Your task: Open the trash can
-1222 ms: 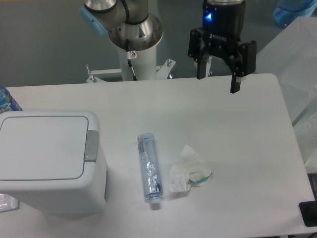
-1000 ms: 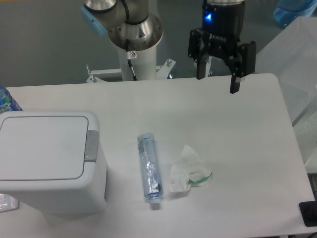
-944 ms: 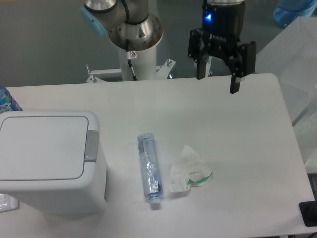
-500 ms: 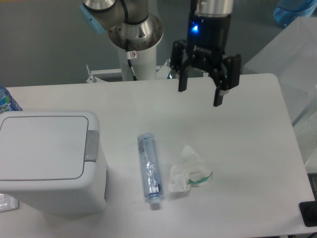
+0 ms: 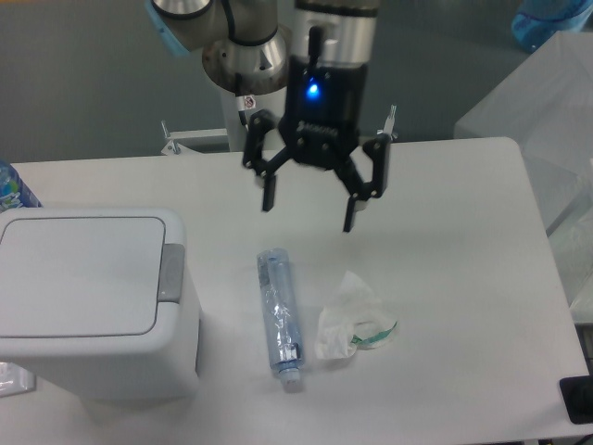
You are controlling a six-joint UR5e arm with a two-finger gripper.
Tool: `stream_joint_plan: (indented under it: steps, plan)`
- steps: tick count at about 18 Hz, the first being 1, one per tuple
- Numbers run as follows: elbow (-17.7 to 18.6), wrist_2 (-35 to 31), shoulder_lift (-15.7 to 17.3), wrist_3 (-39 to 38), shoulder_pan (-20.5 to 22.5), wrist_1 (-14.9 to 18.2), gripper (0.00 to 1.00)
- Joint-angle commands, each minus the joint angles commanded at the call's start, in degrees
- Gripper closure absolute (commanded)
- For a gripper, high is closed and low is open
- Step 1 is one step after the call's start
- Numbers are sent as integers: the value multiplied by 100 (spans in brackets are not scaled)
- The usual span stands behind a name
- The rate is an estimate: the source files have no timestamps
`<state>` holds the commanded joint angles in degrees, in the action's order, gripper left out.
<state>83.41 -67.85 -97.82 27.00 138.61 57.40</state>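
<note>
The trash can (image 5: 93, 297) is a large white boxy bin at the left front of the table, its flat lid down and a grey push tab (image 5: 171, 273) on its right edge. My gripper (image 5: 309, 215) hangs open above the middle of the table, fingers pointing down with nothing between them. It is to the right of the bin and further back, well apart from the grey tab.
A crushed clear plastic bottle (image 5: 280, 318) lies lengthwise just right of the bin. A crumpled white tissue with a green-rimmed piece (image 5: 350, 320) lies beside it. A blue-labelled bottle (image 5: 11, 190) peeks in at the left edge. The arm's base (image 5: 252, 88) stands behind the table.
The gripper has swung from the back right of the table leftward and forward to above the middle, nearer the bin. It stays open. Nothing on the table has moved.
</note>
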Motion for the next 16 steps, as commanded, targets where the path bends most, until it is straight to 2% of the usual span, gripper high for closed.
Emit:
stream_joint_plan:
  steps: [5,16]
  plan:
    - [61,9,-114,-538,-220,-18,0]
    - [193,-9,-264,-714,-467,-18,0]
